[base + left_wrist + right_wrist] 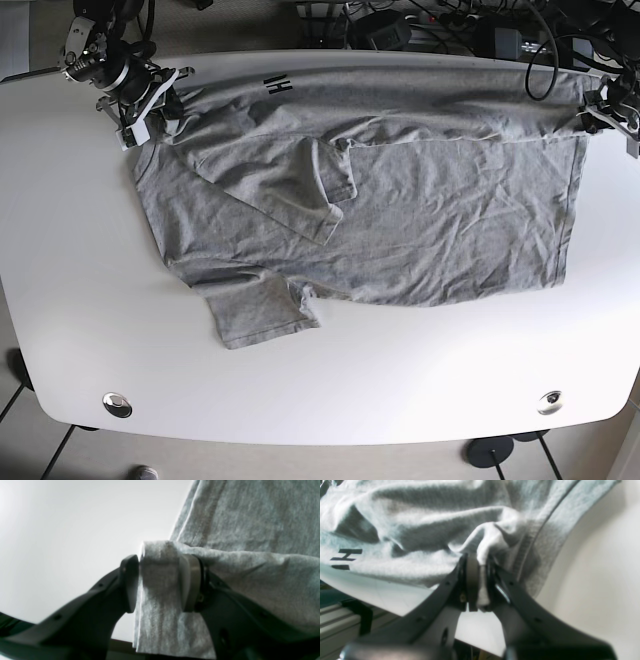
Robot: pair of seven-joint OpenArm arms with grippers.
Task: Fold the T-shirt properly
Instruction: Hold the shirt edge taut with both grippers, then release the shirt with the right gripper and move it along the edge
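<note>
We see no boxes, bins or trays here; the only thing bearing anything is a white table [90,300] with rounded corners, and on it lies a grey T-shirt [440,220], spread across the upper and middle part of the tabletop with its far long edge lifted and folded toward us. The right gripper [148,112], at the table's far left corner in the base view, is clamped on the shirt; its wrist view shows a bunched white-grey ridge of fabric pinched tightly between the two dark jaws. The left gripper [592,112], at the far right corner, is still closing on the shirt, and its wrist view shows a thick folded band of cloth [160,580] lying between a dark pad and a paler rounded pad. One sleeve [262,315] lies flat and sticks out toward the near edge; the other sleeve [325,185] is folded over onto the body of the shirt. Black printed lettering [276,86] shows near the far edge, but it is partly turned away and we cannot read it. The knit is soft, heathered grey, finely ribbed and heavily creased, with a stitched hem visible in the left wrist view. Both wrist views are blurred, and dark cables [470,30] beyond the table are cut off by the picture's top edge.
</note>
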